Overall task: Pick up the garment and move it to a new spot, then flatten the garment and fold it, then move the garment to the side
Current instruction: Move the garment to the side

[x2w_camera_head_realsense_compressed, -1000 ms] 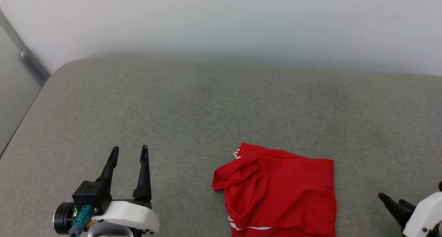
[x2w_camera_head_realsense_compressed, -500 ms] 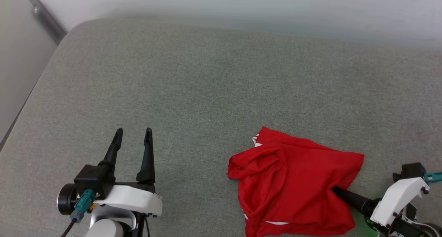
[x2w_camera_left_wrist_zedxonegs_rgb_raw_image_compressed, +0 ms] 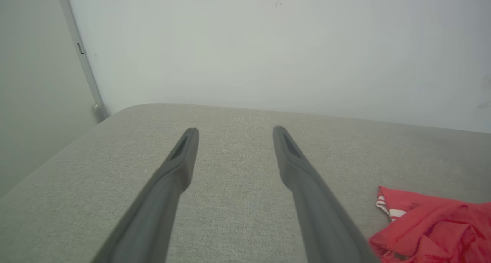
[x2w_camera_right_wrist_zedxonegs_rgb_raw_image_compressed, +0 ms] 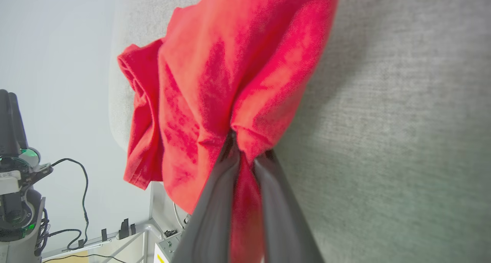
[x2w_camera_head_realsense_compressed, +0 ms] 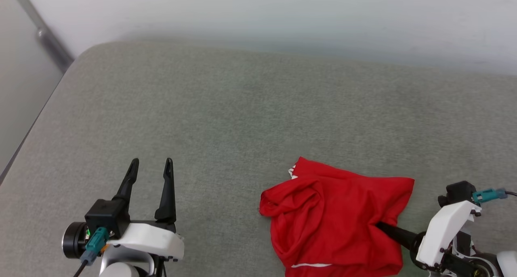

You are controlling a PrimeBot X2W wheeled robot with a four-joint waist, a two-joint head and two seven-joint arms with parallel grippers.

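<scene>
The garment (x2w_camera_head_realsense_compressed: pixel 335 216) is a crumpled red shirt with a bit of white striped trim showing, lying at the near right of the grey cushion (x2w_camera_head_realsense_compressed: pixel 242 119). My right gripper (x2w_camera_head_realsense_compressed: pixel 381 227) reaches in from the right, its fingers buried in the cloth's right side. The right wrist view shows that gripper (x2w_camera_right_wrist_zedxonegs_rgb_raw_image_compressed: pixel 245 148) shut on a pinched fold of the garment (x2w_camera_right_wrist_zedxonegs_rgb_raw_image_compressed: pixel 230 63), with cloth bunched around the tips. My left gripper (x2w_camera_head_realsense_compressed: pixel 150 168) stands open over bare cushion well left of the shirt. From the left wrist, the left gripper (x2w_camera_left_wrist_zedxonegs_rgb_raw_image_compressed: pixel 234 132) is open and the garment (x2w_camera_left_wrist_zedxonegs_rgb_raw_image_compressed: pixel 433 228) sits at the lower right.
A white wall (x2w_camera_head_realsense_compressed: pixel 282 18) rises behind the cushion. The cushion's rounded left edge (x2w_camera_head_realsense_compressed: pixel 36 123) drops off beside a grey post (x2w_camera_head_realsense_compressed: pixel 40 30). Broad bare cushion lies ahead and to the left. Cables (x2w_camera_right_wrist_zedxonegs_rgb_raw_image_compressed: pixel 76 178) and a metal frame lie past the near edge.
My right gripper has come in from the right edge and shut on the garment's right side, bunching the cloth. The head camera has shifted. The left gripper stays open.
</scene>
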